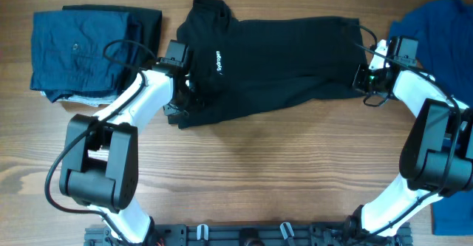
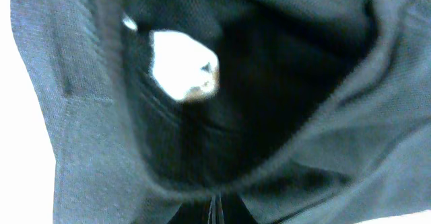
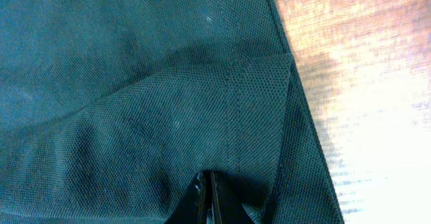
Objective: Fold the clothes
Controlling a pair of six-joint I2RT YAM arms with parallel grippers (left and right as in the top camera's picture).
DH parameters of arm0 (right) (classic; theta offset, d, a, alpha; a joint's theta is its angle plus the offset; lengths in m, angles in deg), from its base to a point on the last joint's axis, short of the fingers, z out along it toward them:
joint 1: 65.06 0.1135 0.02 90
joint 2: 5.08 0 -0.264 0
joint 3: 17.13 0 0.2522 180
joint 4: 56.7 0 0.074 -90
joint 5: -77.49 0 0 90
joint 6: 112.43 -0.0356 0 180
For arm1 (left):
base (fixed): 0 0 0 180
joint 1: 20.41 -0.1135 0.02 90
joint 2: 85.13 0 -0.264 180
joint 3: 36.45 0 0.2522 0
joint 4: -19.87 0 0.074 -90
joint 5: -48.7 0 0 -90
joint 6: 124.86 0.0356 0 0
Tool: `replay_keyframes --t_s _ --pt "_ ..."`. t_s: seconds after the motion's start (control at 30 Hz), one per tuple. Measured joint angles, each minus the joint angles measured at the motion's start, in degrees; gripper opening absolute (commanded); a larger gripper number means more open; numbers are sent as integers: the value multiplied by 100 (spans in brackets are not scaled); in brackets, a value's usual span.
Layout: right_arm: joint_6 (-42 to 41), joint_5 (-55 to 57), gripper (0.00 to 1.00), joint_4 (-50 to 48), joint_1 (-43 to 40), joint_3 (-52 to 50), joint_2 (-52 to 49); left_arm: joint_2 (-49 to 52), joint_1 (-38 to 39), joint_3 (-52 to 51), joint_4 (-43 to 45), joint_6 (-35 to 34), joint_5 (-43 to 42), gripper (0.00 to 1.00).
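I am pinching both ends of the big soft black collared shirt (image 1: pixel 281 61), lying by the wooden table's (image 1: pixel 259 172) far edge, with my left gripper (image 1: pixel 185 91) and right gripper (image 1: pixel 364 83) clamped tight so I can fold it.

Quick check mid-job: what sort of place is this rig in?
Likely a robot test bench set up for laundry folding: a wood-grain table, a black shirt spread across it, a folded navy pile beside it, a left arm and right arm mounted at its edge.
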Motion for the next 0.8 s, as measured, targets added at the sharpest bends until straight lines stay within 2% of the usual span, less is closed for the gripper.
replay_keyframes --t_s 0.23,0.33,0.57,0.8 --pt "-284 175 4 640 13 153 2 -42 26 -422 612 -20 243 4" --pt "-507 365 4 1016 35 214 11 -61 87 -450 647 -35 501 4" --pt "-1143 748 4 2098 55 271 85 -44 101 -492 719 -11 1681 4" --pt "-1270 804 4 2363 66 365 94 -33 37 -501 730 11 1939 4"
